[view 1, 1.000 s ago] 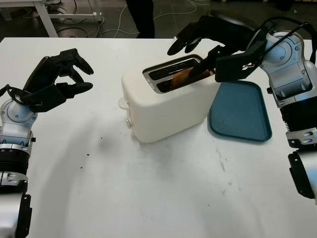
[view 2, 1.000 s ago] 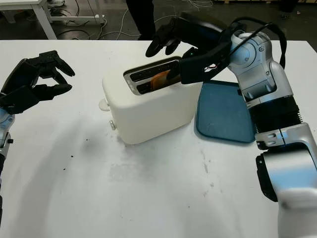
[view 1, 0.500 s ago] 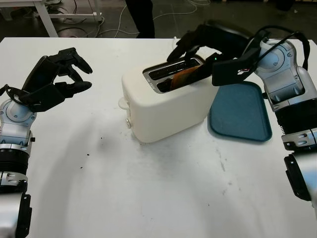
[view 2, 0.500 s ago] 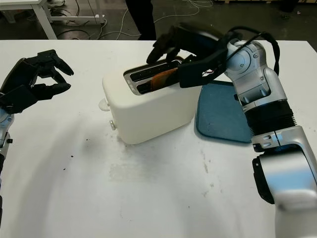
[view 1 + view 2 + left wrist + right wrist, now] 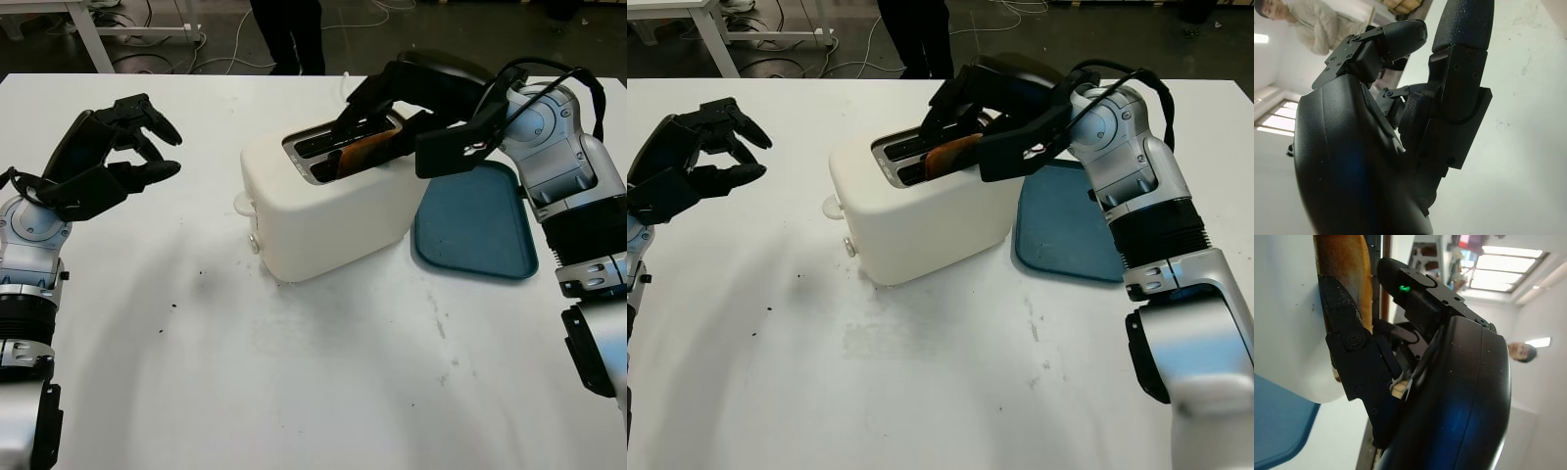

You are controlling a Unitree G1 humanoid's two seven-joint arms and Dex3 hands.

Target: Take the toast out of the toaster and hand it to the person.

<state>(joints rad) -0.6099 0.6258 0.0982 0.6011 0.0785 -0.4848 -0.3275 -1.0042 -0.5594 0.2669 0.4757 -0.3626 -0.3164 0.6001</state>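
Browned toast [image 5: 951, 152] is seen tilted in the near slot of the cream toaster [image 5: 328, 206] on the white table [image 5: 323, 392], with the fingers [image 5: 1344, 328] of the right hand [image 5: 392, 103] closing around it. The left hand [image 5: 103, 157] is held above the table's left side, fingers curled, holding nothing. A blue tray [image 5: 477, 220] lies beside the toaster.

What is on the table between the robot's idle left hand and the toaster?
Nothing: in the left eye view, bare white tabletop separates the left hand from the white toaster.
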